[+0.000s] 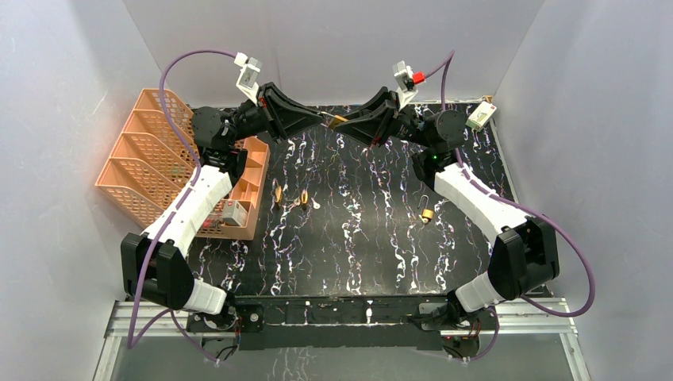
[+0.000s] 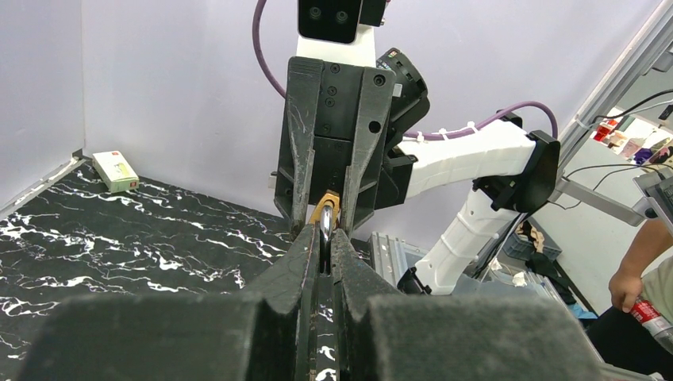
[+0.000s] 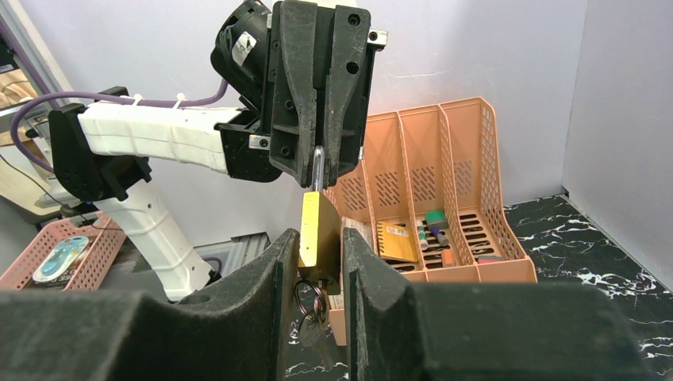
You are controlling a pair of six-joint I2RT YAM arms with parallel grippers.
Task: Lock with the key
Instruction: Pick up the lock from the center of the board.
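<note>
Table (image 1: 357, 254): black marble top; the arm bases are at the near edge and both arms reach to the far middle.
Spare locks: one (image 1: 427, 213) lies near the right arm. Two more lie left of centre (image 1: 278, 194) (image 1: 304, 198), well apart from both grippers.
Rack (image 1: 151, 159): orange, at the left edge, beside the left arm.
Padlock (image 3: 319, 226): held in the air over the far middle of the table, between the two grippers.
Long axis: runs along the line from one gripper to the other, roughly left to right across the table.
Shackle (image 3: 317, 163): points at the left arm, and the brass body points at the right arm.
Right gripper (image 3: 317, 238): narrow, its fingers pinching the flat sides of the body.
Left gripper (image 3: 319, 178): narrow, clamped on the shackle bar and facing the right gripper tip to tip.
Key ring (image 3: 312, 300): hangs off the body's end, deep between the right fingers. The frames don't show whether a key sits in the keyway.
Shackle seating: cannot tell whether it is snapped home.
Nearer arm: neither, as both meet at the lock.
Next move, as a judgement: pushing the grippers together along that axis would seat the shackle. Turning the key would need one gripper freed, probably the left.
</note>
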